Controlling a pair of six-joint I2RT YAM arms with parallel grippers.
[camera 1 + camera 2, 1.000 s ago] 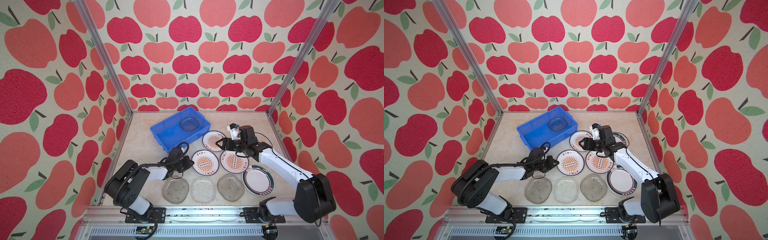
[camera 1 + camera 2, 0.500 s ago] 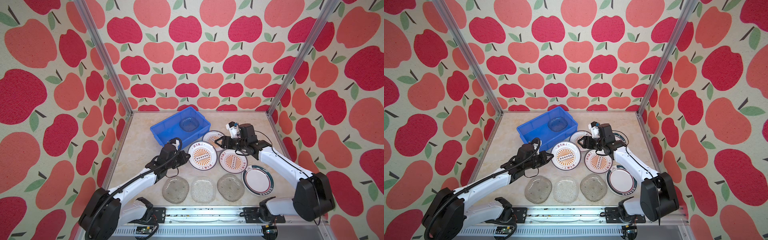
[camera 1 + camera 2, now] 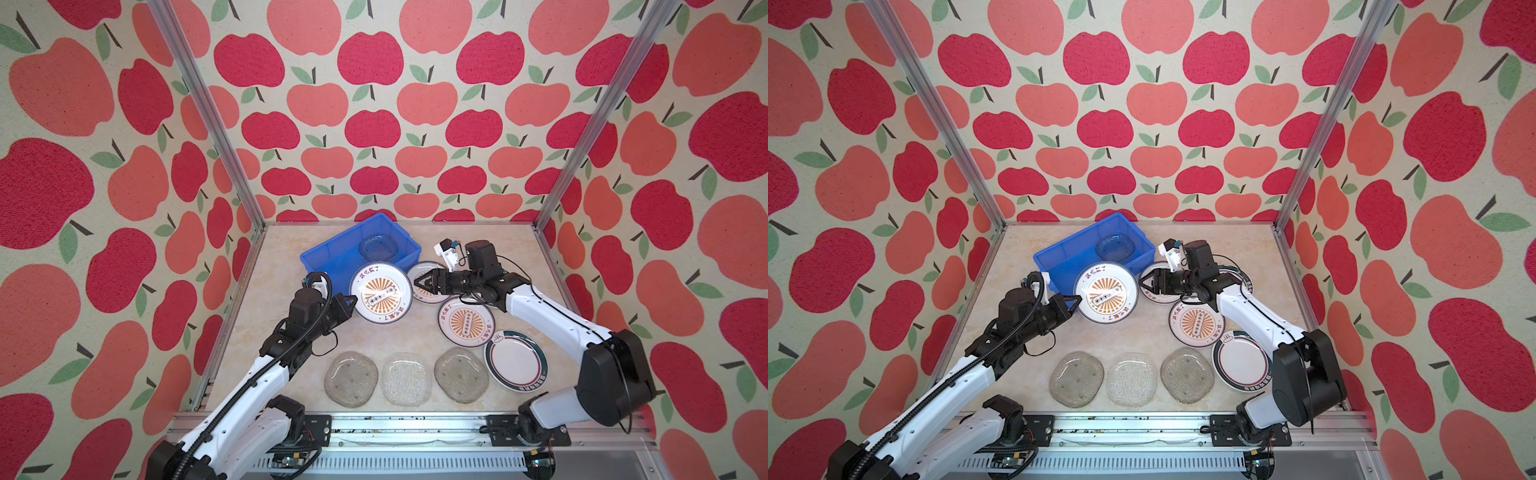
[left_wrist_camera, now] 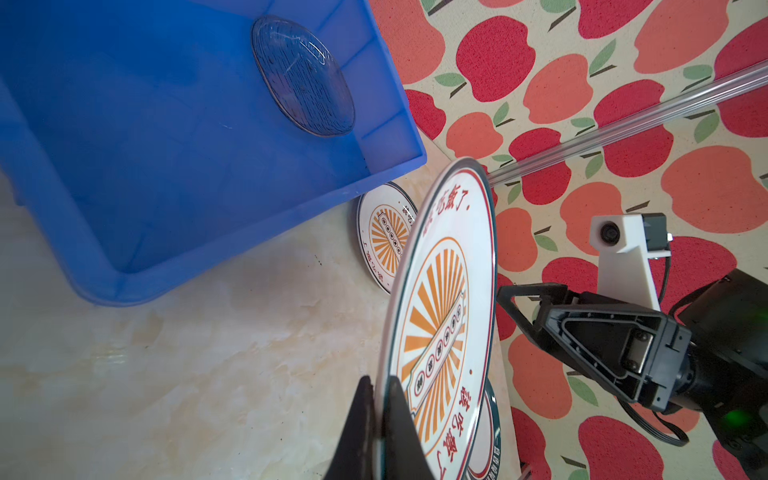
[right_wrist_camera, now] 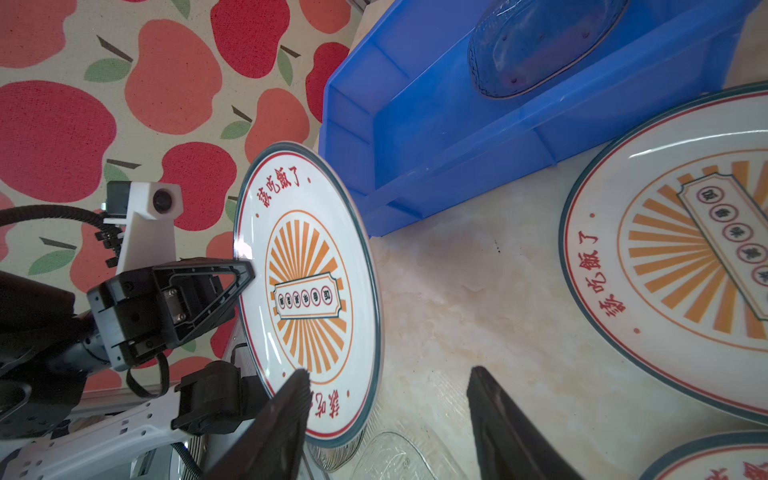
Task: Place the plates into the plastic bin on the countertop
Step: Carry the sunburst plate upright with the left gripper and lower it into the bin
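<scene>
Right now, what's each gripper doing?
Left gripper: shut on the lifted sunburst plate.
Right gripper: open, holding nothing.

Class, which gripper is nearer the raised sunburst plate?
Left. The left gripper pinches the rim of the raised sunburst plate; the right gripper hangs open beside its opposite edge.

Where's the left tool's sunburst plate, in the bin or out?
Out. Left tool pinches the sunburst plate by its rim beside the blue bin; only a glass plate lies inside.
</scene>
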